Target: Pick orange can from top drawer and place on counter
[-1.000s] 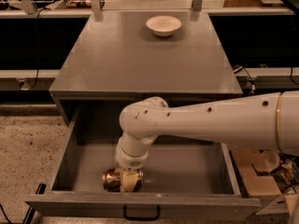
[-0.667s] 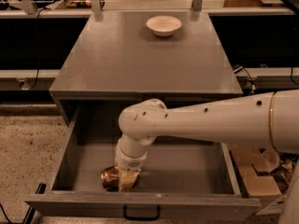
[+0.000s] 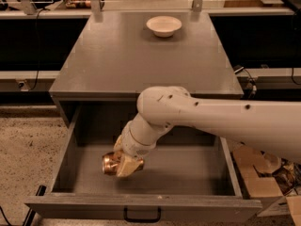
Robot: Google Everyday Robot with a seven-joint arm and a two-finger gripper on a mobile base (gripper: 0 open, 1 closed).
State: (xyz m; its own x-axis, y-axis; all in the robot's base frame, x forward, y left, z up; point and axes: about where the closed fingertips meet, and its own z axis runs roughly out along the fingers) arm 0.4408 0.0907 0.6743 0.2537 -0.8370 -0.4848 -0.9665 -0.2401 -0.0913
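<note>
Gripper [image 3: 124, 165] reaching down into the open top drawer [image 3: 188, 173], its pale fingers [image 3: 130, 164] clamped on the orange can [image 3: 111, 163]. You see the can lying on its side between the fingers. It sticks out to the left of the gripper in the picture, with one shiny round end facing that way. Can and gripper sit over the front left part of the drawer's grey floor, just behind the front panel. The can is lifted clear of the floor, and a dark shadow lies on the floor just right of the gripper. The drawer's small black handle [image 3: 142, 216] is below the gripper in the picture, on the front panel. The white arm [image 3: 225, 121] runs from the gripper up and to the right, bends at a rounded joint above the drawer, and leaves at the right edge. The counter [image 3: 141, 60] lies beyond the gripper, higher in the picture, well apart from the can. A white bowl [image 3: 163, 25] rests near the counter's far edge, far from the gripper.
</note>
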